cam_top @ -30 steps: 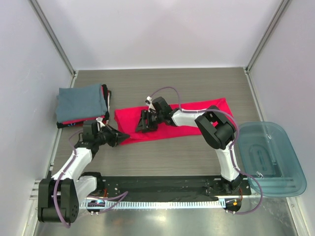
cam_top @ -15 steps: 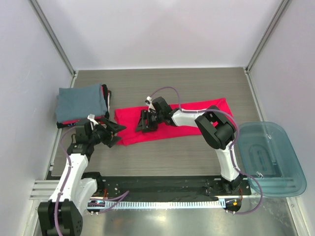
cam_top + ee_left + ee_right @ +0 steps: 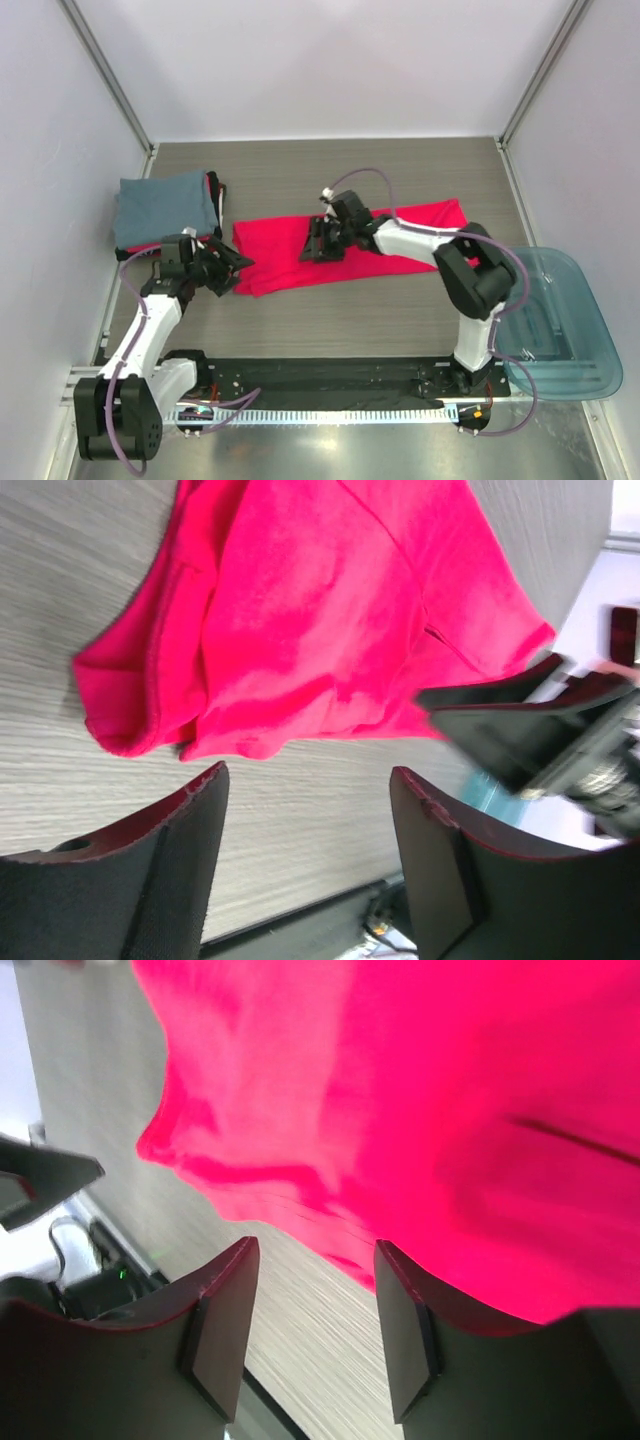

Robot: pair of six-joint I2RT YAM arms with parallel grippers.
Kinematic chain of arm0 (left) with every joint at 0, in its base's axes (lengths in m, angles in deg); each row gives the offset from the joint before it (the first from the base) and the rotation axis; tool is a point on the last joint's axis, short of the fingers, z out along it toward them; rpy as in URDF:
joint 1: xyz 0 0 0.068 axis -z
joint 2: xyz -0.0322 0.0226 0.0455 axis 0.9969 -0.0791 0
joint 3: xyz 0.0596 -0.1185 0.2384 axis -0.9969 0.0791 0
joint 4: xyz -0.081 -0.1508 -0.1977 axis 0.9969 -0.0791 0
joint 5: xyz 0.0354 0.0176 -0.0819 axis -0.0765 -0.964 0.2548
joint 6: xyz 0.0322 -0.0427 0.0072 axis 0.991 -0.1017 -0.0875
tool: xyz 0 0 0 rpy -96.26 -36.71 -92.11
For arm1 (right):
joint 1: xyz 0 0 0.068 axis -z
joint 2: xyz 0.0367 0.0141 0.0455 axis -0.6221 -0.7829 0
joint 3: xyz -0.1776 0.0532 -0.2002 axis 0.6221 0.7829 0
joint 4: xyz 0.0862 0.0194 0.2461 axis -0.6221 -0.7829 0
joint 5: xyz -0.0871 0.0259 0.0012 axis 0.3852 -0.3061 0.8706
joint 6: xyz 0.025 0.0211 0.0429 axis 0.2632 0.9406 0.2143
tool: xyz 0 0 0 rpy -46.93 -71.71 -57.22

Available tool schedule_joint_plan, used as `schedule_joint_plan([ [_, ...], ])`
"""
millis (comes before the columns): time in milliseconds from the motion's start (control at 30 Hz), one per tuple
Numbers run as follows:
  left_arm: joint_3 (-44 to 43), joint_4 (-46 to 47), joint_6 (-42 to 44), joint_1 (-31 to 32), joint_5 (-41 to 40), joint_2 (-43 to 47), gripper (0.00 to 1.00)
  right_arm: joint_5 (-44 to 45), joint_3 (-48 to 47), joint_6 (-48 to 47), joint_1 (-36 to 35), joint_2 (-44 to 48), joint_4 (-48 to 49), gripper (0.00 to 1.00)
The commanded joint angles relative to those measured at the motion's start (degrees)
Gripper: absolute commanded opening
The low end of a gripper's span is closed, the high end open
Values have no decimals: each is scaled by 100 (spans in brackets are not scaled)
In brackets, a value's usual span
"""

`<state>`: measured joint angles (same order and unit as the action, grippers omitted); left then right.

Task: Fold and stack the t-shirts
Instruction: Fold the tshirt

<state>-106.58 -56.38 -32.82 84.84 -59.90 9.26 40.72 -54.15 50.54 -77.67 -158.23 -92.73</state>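
Two, jaws apart: left gripper [image 3: 308, 776], right gripper [image 3: 315, 1250] | pink t-shirt [image 3: 275, 255] seemingly unheld

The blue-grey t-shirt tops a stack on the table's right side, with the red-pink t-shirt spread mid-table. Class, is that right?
No: the top view shows the blue-grey t-shirt topping a stack on the left side of the table. The red-pink t-shirt is indeed spread mid-table.

High and behind, facing down on everything; at each wrist, close and low over the shared bright red-pink cloth t-shirt [image 3: 275, 262].
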Motion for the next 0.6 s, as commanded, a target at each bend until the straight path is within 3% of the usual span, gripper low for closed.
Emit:
schedule_joint_plan([
  [0, -91, 88, 205, 395, -555, 307, 67, 754, 413, -339, 586, 994, -486, 54],
  [100, -74, 9, 109, 773, -1258, 624, 69, 1658, 889, -419, 1131, 1680, -899, 46],
  [267, -47, -132, 64, 1117, -2084, 809, 73, 3187, 1662, -515, 1810, 2735, -1164, 12],
  [333, 14, -158, -23, 1126, -2165, 826, 80, 3531, 1742, -507, 1994, 3034, -1348, 1],
  [367, 67, -124, -84, 1117, -2148, 827, 82, 3707, 1760, -446, 2030, 3105, -1427, 1],
  [467, 330, 351, -313, 1117, -1797, 774, 76, 4619, 1690, 0, 2153, 3176, -2092, 1],
  [500, 348, 386, -357, 1126, -1718, 756, 74, 5414, 1646, 221, 2162, 3158, -2296, 1],
  [567, 375, 395, -375, 1152, -1708, 721, 73, 5825, 1611, 363, 2267, 3088, -2500, 1],
])
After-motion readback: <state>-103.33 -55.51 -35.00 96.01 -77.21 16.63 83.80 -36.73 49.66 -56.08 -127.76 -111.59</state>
